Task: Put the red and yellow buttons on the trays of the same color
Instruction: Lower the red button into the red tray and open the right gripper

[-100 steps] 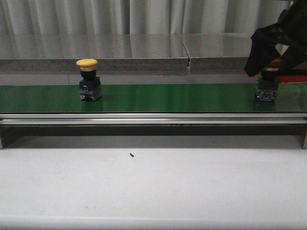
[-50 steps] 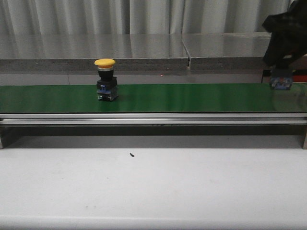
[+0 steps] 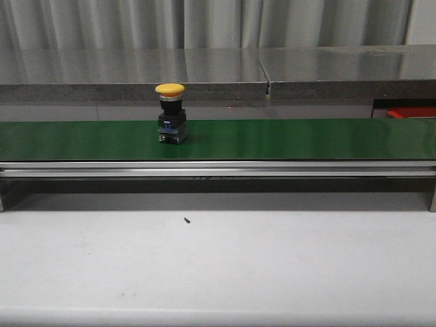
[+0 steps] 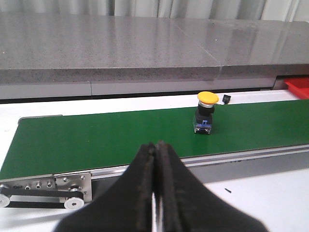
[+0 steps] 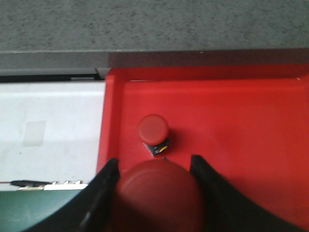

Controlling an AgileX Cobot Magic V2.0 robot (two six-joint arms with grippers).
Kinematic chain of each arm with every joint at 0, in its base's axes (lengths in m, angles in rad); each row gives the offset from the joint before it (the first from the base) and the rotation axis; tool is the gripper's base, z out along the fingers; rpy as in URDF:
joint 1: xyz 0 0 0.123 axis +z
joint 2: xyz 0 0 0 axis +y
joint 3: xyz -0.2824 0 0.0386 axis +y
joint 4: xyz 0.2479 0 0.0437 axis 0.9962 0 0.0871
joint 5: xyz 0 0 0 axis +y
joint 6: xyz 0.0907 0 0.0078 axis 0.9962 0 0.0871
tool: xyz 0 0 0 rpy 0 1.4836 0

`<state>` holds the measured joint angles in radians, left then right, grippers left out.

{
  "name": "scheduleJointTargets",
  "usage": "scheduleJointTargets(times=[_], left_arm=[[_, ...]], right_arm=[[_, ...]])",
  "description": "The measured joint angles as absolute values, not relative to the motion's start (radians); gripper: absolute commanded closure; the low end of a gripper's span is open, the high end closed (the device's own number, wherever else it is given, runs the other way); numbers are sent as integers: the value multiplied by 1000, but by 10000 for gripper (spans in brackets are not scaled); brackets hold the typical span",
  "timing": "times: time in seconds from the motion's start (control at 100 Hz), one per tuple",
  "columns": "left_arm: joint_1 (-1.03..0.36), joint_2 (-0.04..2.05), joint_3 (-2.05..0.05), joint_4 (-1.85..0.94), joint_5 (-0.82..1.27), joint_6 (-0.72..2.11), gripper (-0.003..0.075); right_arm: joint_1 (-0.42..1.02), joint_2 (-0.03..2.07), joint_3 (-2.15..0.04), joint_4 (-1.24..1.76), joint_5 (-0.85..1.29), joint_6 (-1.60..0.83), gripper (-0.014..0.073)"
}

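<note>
The right gripper [image 5: 154, 193] is clamped on a red button [image 5: 157, 191], fingers either side of its cap, hovering over the red tray [image 5: 231, 116]. A second red button [image 5: 153, 129] already sits in that tray, just past the held one at approx 12 o'clock from it in the wrist view. The step in hand looks like the drop-off. To do it well, the arm should lower until the base is near the tray floor, w/ enough offset from the seated button and the tray wall at 9 o'clock, then release so it lands upright and doesn't topple.

The left gripper [image 4: 155, 193] is pressed together, holding nothing, back from the green belt [image 3: 306, 139]. The yellow button [image 3: 170, 112] stands upright on the belt, at approx 1 o'clock from the left gripper.
</note>
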<state>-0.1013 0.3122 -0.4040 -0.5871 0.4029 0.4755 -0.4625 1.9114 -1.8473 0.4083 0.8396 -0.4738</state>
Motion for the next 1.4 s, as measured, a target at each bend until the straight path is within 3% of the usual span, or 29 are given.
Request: scheduleJointTargets(times=[0.4,1.1,1.21,1.4], left_arm=[[-101,312,-402,-589,403,475,739],[-101,312,-402,-589,403,475,739],[-101,312,-402,-589,403,475,739],[-101,312,-402,-589,403,475,739]], right_arm=[[-504,2247,-2157,408,853,-449,459],[-504,2429,-2201,476,808,-445,454],[-504,2429,-2204,480,802,-445,369],[-504,2429,-2205,482,802,-445,63]])
